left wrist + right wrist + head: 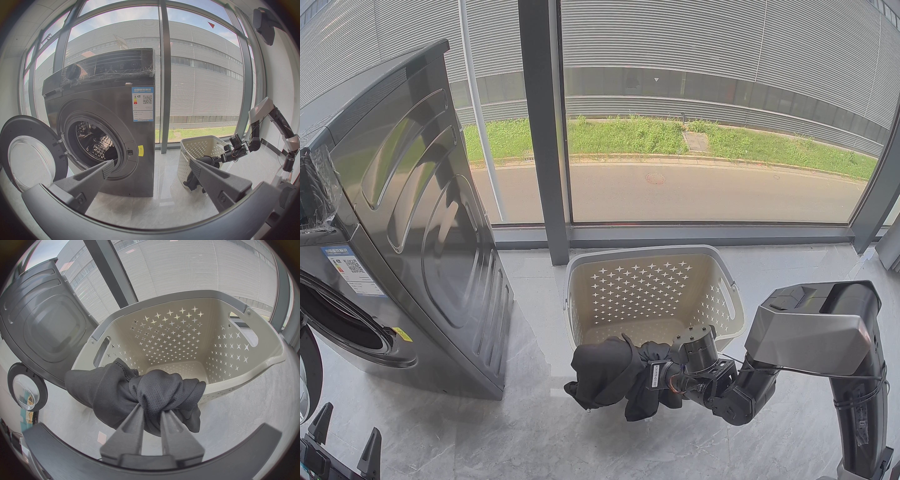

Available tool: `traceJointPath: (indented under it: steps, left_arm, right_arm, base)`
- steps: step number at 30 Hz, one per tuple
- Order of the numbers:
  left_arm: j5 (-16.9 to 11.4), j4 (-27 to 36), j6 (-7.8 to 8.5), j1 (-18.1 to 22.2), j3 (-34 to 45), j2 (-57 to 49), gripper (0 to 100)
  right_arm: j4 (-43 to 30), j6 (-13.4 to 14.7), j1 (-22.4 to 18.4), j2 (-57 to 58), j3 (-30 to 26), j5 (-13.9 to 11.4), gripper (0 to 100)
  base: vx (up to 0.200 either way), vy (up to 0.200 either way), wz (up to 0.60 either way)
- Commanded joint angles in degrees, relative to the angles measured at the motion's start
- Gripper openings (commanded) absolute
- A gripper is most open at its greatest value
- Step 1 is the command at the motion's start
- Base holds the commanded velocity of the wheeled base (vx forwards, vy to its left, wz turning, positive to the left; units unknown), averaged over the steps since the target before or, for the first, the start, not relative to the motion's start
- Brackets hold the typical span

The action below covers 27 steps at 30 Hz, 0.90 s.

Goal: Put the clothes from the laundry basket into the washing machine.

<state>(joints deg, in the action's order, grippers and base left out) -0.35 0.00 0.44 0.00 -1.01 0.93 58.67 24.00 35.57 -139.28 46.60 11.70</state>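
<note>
My right gripper [152, 410] is shut on a bunched black garment [137, 393], held in the air just outside the front rim of the cream laundry basket [650, 290]. In the head view the garment [612, 375] hangs off the right gripper [650, 375] over the floor. The basket interior [184, 368] looks bare. The grey washing machine [419, 219] stands to the left, its round door [31, 153] swung open and the drum [93, 142] exposed. My left gripper [150, 170] hangs open low in front of the machine, holding nothing, with its fingertips [369, 447] at the bottom left corner.
A large window with a dark pillar [547, 125] rises behind the basket. Pale marble floor [537, 431] lies open between the basket and the washing machine. The open door [307, 375] juts out at the far left.
</note>
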Motion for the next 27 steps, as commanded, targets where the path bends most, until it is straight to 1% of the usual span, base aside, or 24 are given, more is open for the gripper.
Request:
traceJointPath:
  steps: [1,8,14,21,27]
  left_arm:
    - [0.0,0.0,0.00,0.0,0.8,-0.9,100]
    - [0.0,0.0,0.00,0.0,0.8,-0.9,100]
    - [0.0,0.0,0.00,0.0,0.8,-0.9,100]
    - [0.0,0.0,0.00,0.0,0.8,-0.9,100]
    - [0.0,0.0,0.00,0.0,0.8,-0.9,100]
  right_arm:
    - [-0.1,0.0,0.1,-0.3,-0.1,0.1,0]
    - [0.3,0.1,0.7,0.8,-1.1,0.1,0]
    - [1.1,-0.3,1.7,6.8,-4.3,0.3,0]
    - [1.4,-0.4,1.7,11.3,-7.6,0.3,0]
    - [1.4,-0.4,1.6,12.2,-8.0,0.3,0]
  base:
    - [0.000,0.000,0.00]
    - [0.000,0.000,0.00]
    - [0.000,0.000,0.00]
    - [0.000,0.000,0.00]
    - [0.000,0.000,0.00]
